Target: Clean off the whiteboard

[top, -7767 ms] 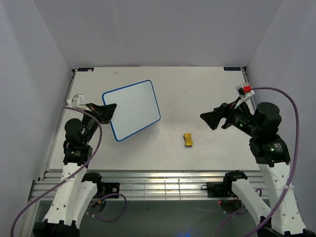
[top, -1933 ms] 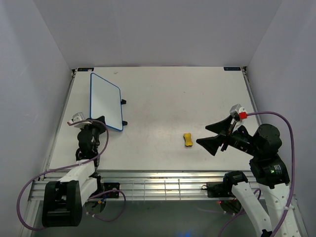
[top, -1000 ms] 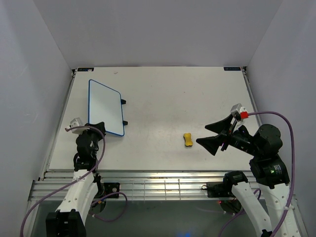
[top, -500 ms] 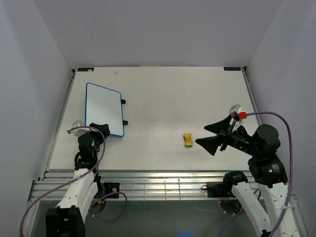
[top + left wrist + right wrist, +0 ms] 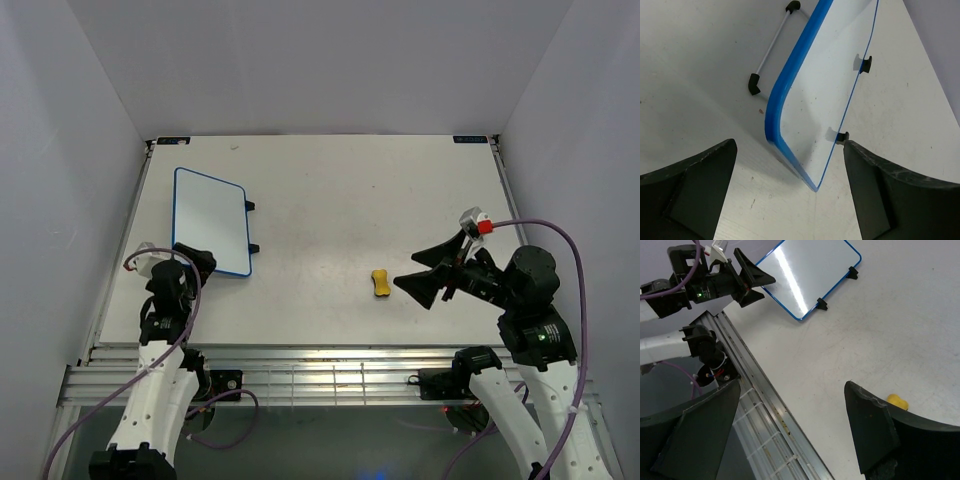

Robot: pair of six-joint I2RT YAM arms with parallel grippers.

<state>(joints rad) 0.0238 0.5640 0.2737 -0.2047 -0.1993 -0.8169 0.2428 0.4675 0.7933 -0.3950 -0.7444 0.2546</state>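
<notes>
Left gripper [image 5: 198, 260]: jaws released and spread wide, nothing in them. In the wrist view the near corner of the whiteboard [image 5: 210, 220] sits btw the two fingers [image 5: 695, 190], apart from both. Right gripper [image 5: 425, 272]: jaws also wide apart & empty, pointing left, w/ the yellow eraser [image 5: 380, 283] well below the tips, not touching.

The whiteboard is on the left part of the table [image 5: 350, 180], near its left edge, w/ a blue frame all around and two small black feet at its right side. If it lies flat or is tilted on the feet, I cannot tell. Its face looks plain white, w/ a streak of glare in the right wrist view.

Table top is matte white w/ small dark specks & scuffs. At the near edge runs an aluminium rail [image 5: 330, 375]. Pale grey-lilac walls [image 5: 320, 60] close the table on the left, back & right.
</notes>
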